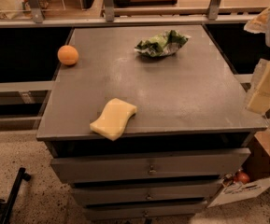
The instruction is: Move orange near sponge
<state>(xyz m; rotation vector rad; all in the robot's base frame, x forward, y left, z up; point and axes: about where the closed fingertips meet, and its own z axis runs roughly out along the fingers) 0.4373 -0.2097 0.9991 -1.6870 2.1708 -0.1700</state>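
The orange [67, 55] is small and round and sits at the far left edge of the grey cabinet top [181, 87]. The pale yellow sponge [113, 118], with its wavy outline, lies flat at the front edge of the top, left of centre, with one corner slightly over the edge. My gripper [265, 85] shows at the right edge of the camera view, beside the cabinet's right side, well apart from both the orange and the sponge. It holds nothing that I can see.
A crumpled green-and-white foil bag [161, 43] lies at the back of the top, right of centre. Drawers [148, 167] run below the front edge. A cardboard box [246, 185] stands on the floor at right. A metal railing [125, 20] runs behind the cabinet.
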